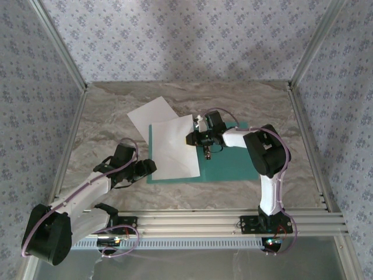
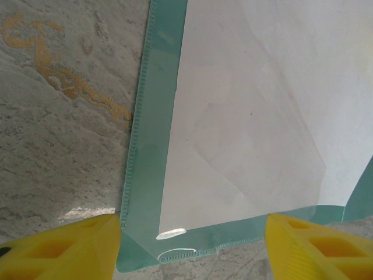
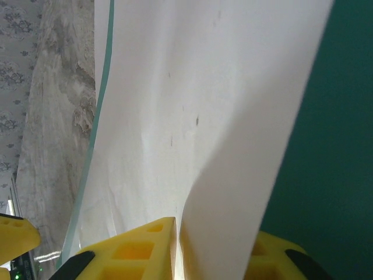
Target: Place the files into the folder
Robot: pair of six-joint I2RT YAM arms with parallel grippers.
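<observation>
Right wrist view, bottom edge: right gripper (image 3: 215, 233) straddles the white sheet (image 3: 204, 116), grip unclear; left gripper (image 2: 192, 233) gapes wide beside the folder (image 2: 151, 146).

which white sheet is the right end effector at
The nearer white paper sheet, lying on the teal paper folder; the other sheet pokes out behind it, onto the table.

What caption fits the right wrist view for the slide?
Right gripper straddles the raised edge of a white sheet over the teal folder.
</observation>
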